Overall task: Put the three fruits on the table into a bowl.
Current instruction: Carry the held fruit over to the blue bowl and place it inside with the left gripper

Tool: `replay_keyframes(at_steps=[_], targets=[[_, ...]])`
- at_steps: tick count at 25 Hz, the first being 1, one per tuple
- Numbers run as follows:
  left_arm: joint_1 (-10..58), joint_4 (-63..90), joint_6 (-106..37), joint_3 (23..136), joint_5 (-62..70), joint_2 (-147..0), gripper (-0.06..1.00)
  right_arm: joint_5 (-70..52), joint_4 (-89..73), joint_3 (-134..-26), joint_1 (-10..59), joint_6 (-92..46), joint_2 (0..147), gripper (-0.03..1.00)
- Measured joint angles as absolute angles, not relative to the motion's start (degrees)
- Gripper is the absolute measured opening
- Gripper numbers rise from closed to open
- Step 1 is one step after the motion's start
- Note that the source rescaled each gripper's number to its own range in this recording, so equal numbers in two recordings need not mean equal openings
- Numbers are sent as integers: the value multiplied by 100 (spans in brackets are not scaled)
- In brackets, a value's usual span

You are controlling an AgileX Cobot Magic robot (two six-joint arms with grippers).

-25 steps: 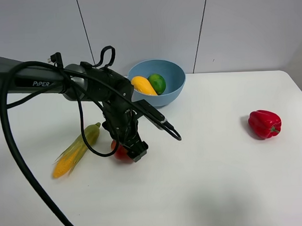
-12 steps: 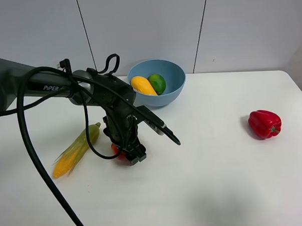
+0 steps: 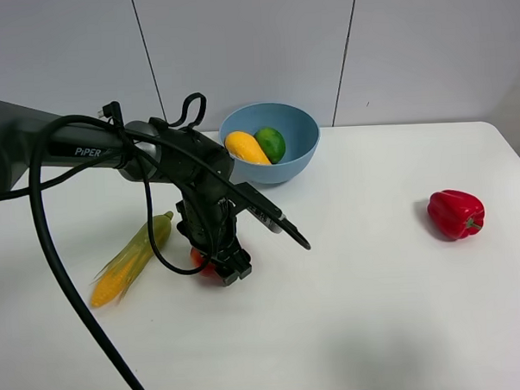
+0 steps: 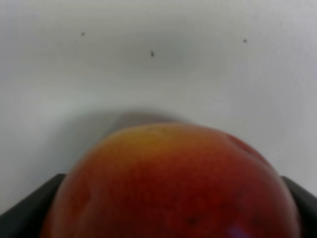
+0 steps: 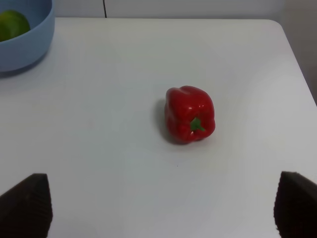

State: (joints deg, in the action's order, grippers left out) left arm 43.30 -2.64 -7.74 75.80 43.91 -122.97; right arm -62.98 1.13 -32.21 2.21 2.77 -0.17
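Mango and lime are already placed in the bowl, upper centre. The apple is clamped by the closed left tool on the worktop; transfer remains.

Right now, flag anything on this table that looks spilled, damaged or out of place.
Nothing stands out. The mango and lime sit in the bowl, the left gripper is shut on the apple, and the corn cob and bell pepper lie intact on the table. No spills show.
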Motion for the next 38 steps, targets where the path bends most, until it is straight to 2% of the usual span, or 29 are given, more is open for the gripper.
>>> replay_keyframes(at_steps=[9, 19, 25, 38], targets=[[4330, -289, -748, 7580, 4672, -12147, 1, -6298, 113, -3221, 221, 277, -17, 100], [4330, -545, -706, 7580, 4802, -10904, 1, -6298, 113, -3221, 221, 277, -17, 100], [4330, -590, -706, 7787, 3874, -10444, 1, -6298, 113, -3221, 221, 277, -17, 100], [4119, -920, -652, 8746, 1812, -10600, 1, -6298, 113, -3221, 221, 277, -17, 100]])
